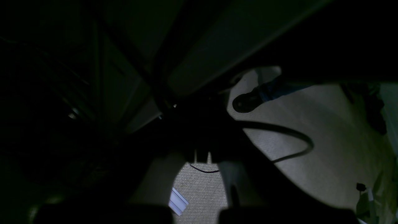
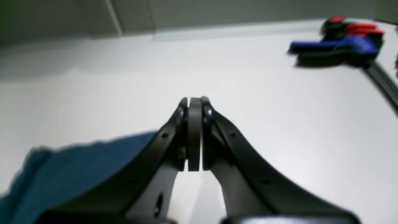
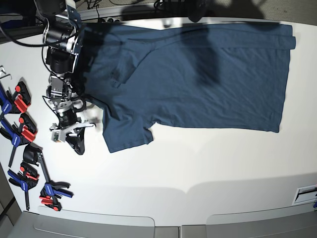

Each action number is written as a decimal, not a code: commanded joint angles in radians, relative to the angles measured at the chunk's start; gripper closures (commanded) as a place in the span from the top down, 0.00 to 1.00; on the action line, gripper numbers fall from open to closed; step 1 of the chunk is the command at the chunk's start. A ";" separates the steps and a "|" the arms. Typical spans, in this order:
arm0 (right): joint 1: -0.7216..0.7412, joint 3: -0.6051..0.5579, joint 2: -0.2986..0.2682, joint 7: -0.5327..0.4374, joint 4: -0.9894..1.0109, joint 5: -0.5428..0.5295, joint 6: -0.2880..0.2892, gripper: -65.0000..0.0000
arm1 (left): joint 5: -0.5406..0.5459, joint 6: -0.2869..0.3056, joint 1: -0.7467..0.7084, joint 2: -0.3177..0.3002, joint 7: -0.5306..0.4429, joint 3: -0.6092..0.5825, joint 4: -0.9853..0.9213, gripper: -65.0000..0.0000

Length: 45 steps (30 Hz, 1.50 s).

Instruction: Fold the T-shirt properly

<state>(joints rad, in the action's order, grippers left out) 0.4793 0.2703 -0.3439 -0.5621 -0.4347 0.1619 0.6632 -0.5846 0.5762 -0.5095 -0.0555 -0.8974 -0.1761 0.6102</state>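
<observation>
One table (image 3: 198,168), white and broad, carried everything. Spread across its far part lay the T-shirt (image 3: 198,74), dark navy, flat apart from some creases, one sleeve pointing toward the near edge. That sleeve's hem lay just beside the right gripper (image 3: 79,147), on the side away from the clamps. In the right wrist view the shirt showed as a blue patch low on the left, beside the near finger and apart from the tips. The right arm (image 3: 60,59) reached down along the shirt's edge, its shadow falling on the cloth. Its gripper had both fingers pressed together with nothing between them, hovering over bare table. Several clamps (image 3: 22,130), blue with red and black handles, lay well apart from the shirt on the gripper's other side. The left gripper (image 1: 202,155) was only a dark outline over carpet (image 1: 311,130) and a black cable (image 1: 279,130); it was closed, holding nothing that could be made out.
</observation>
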 commanded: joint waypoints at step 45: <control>0.032 -0.468 0.081 0.267 -0.397 -0.550 0.035 0.00 | 0.009 0.037 -0.009 0.022 -0.115 -0.009 0.011 0.00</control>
<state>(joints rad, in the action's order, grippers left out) 0.4793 -0.2012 -0.2600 -0.2558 -0.8162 -0.3882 0.6880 -0.5846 0.5758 -0.5095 -0.0555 -0.8974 -0.1761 0.6102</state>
